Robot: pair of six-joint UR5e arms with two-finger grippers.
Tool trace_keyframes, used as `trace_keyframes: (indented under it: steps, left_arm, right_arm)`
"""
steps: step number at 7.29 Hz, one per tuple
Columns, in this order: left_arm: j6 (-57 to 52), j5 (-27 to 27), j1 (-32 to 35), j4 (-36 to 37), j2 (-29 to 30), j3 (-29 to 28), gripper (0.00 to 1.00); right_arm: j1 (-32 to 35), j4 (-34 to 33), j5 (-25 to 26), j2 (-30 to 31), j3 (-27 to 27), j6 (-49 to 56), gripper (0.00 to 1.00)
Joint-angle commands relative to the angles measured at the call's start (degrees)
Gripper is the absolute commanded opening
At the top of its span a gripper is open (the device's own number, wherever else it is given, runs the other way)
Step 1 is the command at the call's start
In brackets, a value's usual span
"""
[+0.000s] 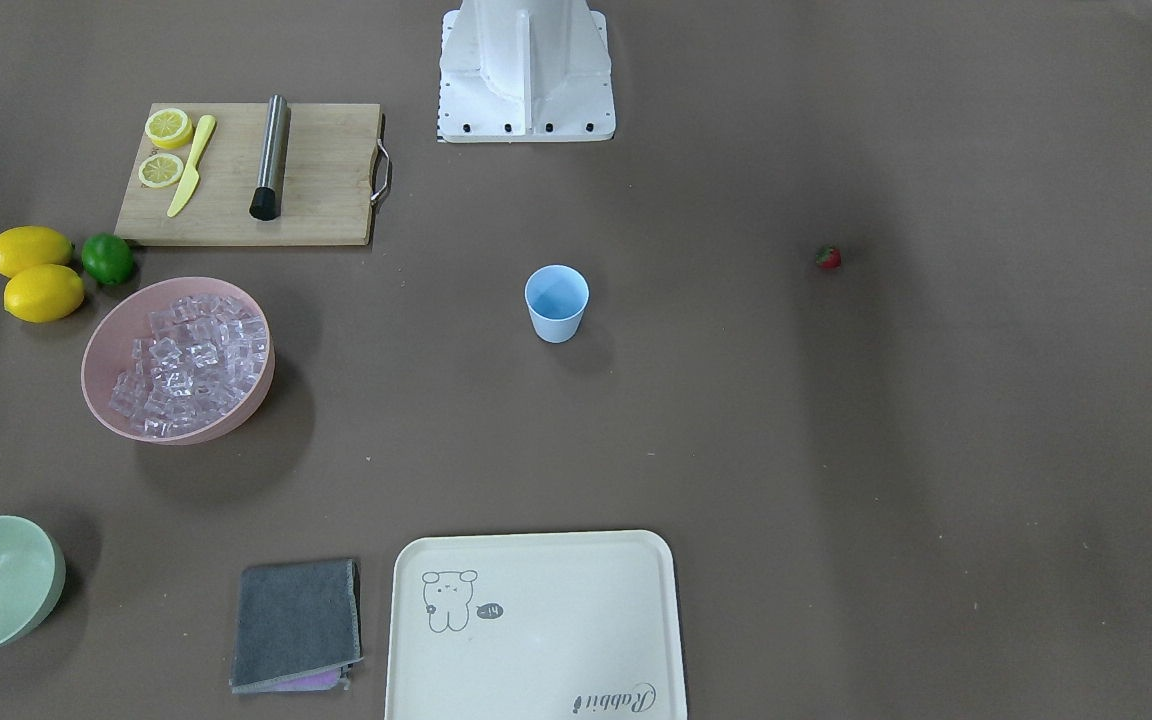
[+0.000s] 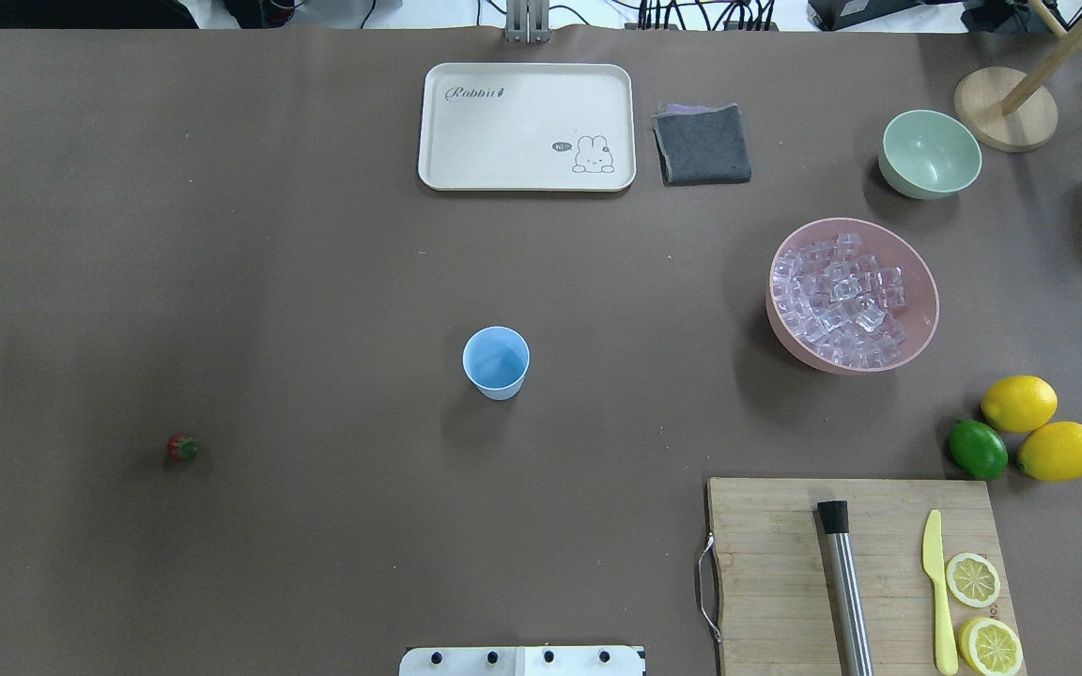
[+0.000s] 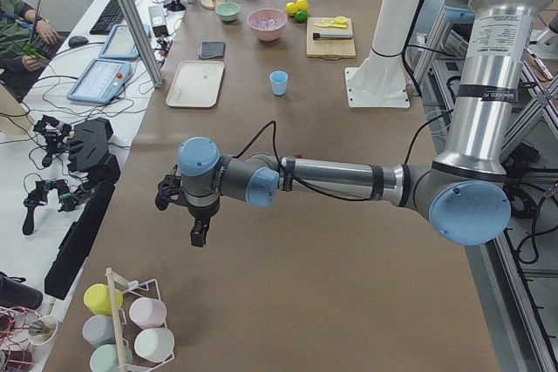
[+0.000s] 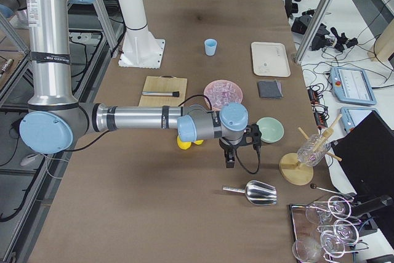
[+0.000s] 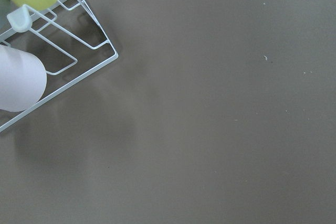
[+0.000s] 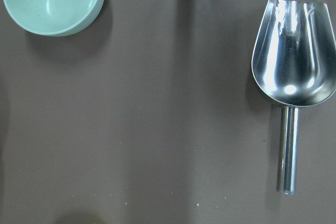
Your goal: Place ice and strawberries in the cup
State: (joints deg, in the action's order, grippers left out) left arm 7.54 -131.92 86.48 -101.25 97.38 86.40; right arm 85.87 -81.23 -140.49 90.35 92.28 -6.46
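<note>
Two grippers hang over opposite ends of the brown table, and each shows only in a side view, so I cannot tell how wide either pair of jaws stands.

The left gripper (image 3: pixel 199 234) points down above bare tabletop. Just beside it, on the side away from the table's middle, is a white wire rack (image 5: pixel 63 51) holding pastel cups. The small light-blue tapered plastic cup (image 2: pixel 496 361) stands upright well apart from these jaws, out in the middle of the table. The tiny red strawberry with a green cap (image 2: pixel 182 447) lies alone on the tabletop on the left arm's half, between that gripper's end and the cup, touching nothing. The side view does not show how near it is to the jaws.

The right gripper (image 4: pixel 231 158) also points down. A shiny metal scoop with a round handle (image 6: pixel 294 61) lies on the table near it, bowl side up. A pale green round bowl (image 6: pixel 52 1) sits just beside the jaws on the other side. Farther from the jaws, toward the table's middle, a pink round bowl (image 2: pixel 926 310) holds the ice (image 2: pixel 840 299), a heap of small clear glassy cubes. The cup is well beyond that bowl, far from this gripper.

Near the pink bowl lie two whole yellow lemons (image 2: pixel 1039 427) and a round green lime (image 2: pixel 978 449), the lime touching a lemon.
</note>
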Motion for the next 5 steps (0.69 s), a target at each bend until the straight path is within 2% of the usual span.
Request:
trace_keyframes:
  steps: [1,4,5]
  left_arm:
    - [0.0,0.0,0.0,-0.1,-0.1,0.1,0.98]
    - [0.0,0.0,0.0,-0.2,-0.1,0.0,0.98]
    - [-0.1,0.0,0.0,-0.1,-0.1,0.0,0.98]
  right_arm:
    - [0.0,-0.1,-0.5,0.0,-0.2,-0.5,0.98]
    - [0.4,0.2,-0.7,0.4,0.2,0.2,0.98]
    - [0.4,0.5,-0.3,0.4,0.3,0.3,0.93]
